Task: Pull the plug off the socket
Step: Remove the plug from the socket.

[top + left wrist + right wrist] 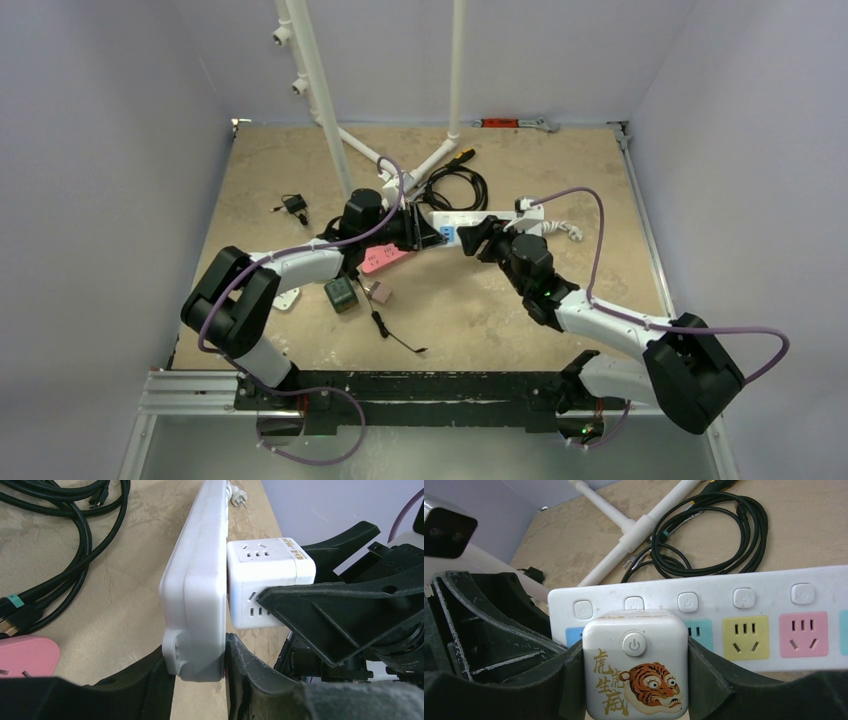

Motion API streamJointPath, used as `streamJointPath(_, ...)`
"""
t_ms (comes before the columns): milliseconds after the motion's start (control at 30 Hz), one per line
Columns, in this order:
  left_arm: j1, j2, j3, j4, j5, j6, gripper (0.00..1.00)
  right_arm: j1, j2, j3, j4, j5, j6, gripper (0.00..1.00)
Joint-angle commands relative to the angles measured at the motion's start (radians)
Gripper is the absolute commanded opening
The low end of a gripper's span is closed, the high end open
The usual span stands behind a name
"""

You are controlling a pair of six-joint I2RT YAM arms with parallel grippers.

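The socket is a white power strip [478,218] with coloured outlets [744,605], held up over the middle of the table. In the left wrist view my left gripper [197,651] is shut on the strip's near end [197,580], one finger on each broad face. The plug is a white cube [635,670] with a power button and a tiger picture. It sits against the strip's face [265,567] near that end. My right gripper [635,682] is shut on the cube, its black fingers [566,680] pressed to both sides. From above, the two grippers [425,230] [472,238] meet head-on.
A black cable coil [455,185] lies just behind the strip, beside a white pipe frame [330,110]. A pink object [383,258], a dark green box [341,294] and a thin black lead [385,328] lie near the left arm. The strip's cord ends in a white plug [570,230].
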Motion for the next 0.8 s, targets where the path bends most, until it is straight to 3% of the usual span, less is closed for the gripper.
streamJointPath(0,-0.013,-0.009,-0.005,-0.066,0.031,0.082,0.0,-0.034,-0.032,0.014,-0.069,0.216,0.081,0.0)
streamJointPath(233,-0.014,-0.008,-0.01,-0.066,0.016,0.081,0.0,0.087,-0.053,0.057,-0.148,0.44,0.066,0.0)
streamJointPath(567,-0.014,0.0,-0.007,-0.082,-0.002,0.087,0.0,0.288,0.059,0.18,-0.272,0.734,0.049,0.0)
streamJointPath(767,-0.015,0.004,-0.006,-0.092,-0.008,0.091,0.0,0.3,0.079,0.194,-0.286,0.71,0.072,0.0)
